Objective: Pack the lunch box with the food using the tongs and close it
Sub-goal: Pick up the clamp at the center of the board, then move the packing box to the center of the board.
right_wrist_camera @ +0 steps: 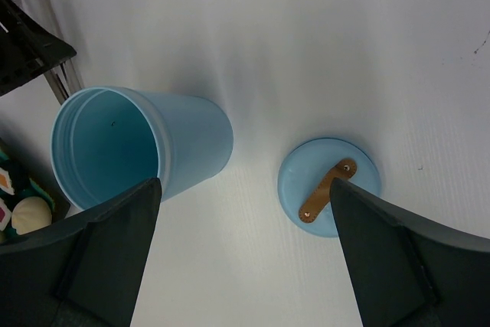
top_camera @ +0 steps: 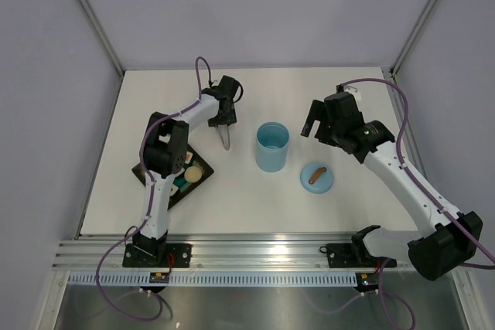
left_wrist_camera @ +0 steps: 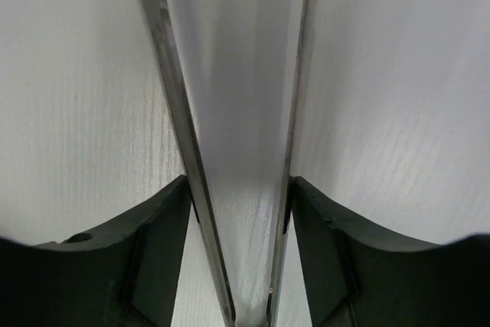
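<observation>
Left wrist view: your left tool (left_wrist_camera: 239,185) clamps the tongs (left_wrist_camera: 168,74), centre frame; your right tool (right_wrist_camera: 245,185) stands with jaws wide apart.

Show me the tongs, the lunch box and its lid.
tongs (left_wrist_camera: 176,97): left wrist view, on the left metal arm.
lunch box (top_camera: 271,158): top external view, on its outer wall.
lid (right_wrist_camera: 306,170): right wrist view, on its blue top.

No legible text — none anywhere

left gripper (left_wrist_camera: 239,181): dark jaws each press one arm of the slim silvery metal tongs (left_wrist_camera: 173,74); arms splay apart up-frame, white desk (left_wrist_camera: 398,97) behind.
</observation>
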Tool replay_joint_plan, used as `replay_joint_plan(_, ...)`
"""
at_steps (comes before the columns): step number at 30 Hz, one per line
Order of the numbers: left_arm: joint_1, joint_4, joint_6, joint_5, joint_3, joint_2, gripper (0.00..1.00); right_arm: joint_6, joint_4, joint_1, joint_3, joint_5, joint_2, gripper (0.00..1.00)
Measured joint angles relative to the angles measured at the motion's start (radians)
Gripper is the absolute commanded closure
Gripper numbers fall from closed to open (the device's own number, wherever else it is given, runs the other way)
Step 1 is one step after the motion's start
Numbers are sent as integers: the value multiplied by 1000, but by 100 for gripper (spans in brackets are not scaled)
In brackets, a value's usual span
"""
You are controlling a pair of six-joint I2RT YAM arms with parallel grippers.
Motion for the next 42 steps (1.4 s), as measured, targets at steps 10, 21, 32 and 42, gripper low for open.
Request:
replay_joint_plan(10,3,-35,66,-5,-6,-48,84,-1,-1,0,0,1,0,0)
replay_joint_plan(21,4,-179,129,28,-89,-415,78,-31,-12,-2,0,52,3,0)
replay_joint_plan(32,4,-325,139,66,-302,-660,73,-34,51,-13,-129,1,101,10)
replay_joint_plan(42,4,-385,136,82,-391,-794,67,-8,148,-9,-183,-121,205,30)
